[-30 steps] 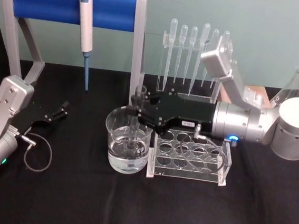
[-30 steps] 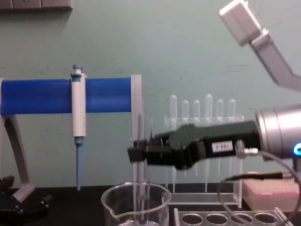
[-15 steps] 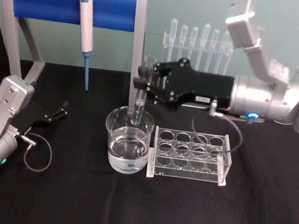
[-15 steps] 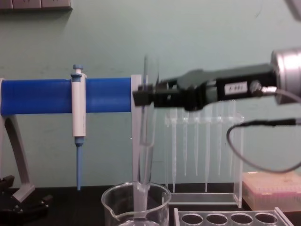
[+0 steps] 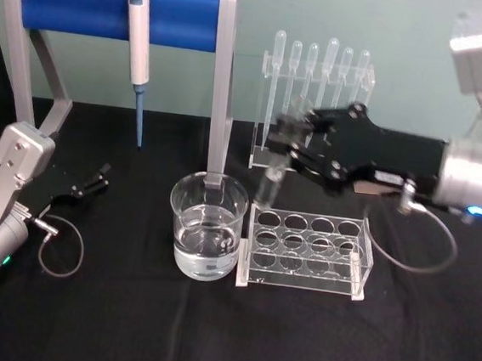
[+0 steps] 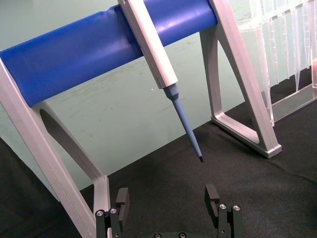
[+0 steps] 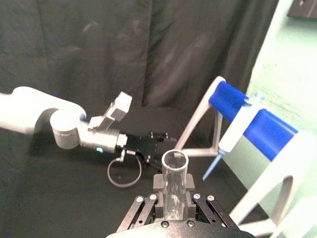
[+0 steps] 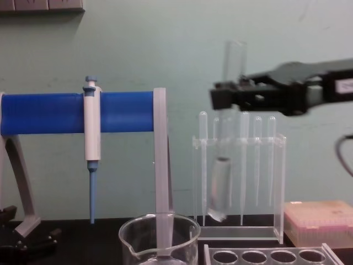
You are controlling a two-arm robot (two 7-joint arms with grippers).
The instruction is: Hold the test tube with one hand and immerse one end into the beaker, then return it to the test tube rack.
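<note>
Currently in return step: right gripper (image 5: 294,143) clamped on tube (image 5: 273,177), held upright above rack (image 5: 306,249), clear of beaker (image 5: 207,225); next move, by judgement, req. aligning w/ a rack hole, then lowering; left gripper (image 6: 168,208) parked, jaws apart.

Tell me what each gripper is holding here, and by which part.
The right gripper holds the test tube near its upper end, just below the open rim, above the rack. The left gripper is open, holding nothing.

Even, soft lighting — test tube (image 8: 219,190) motion-blurred — glare glints on beaker (image 5: 206,237).
</note>
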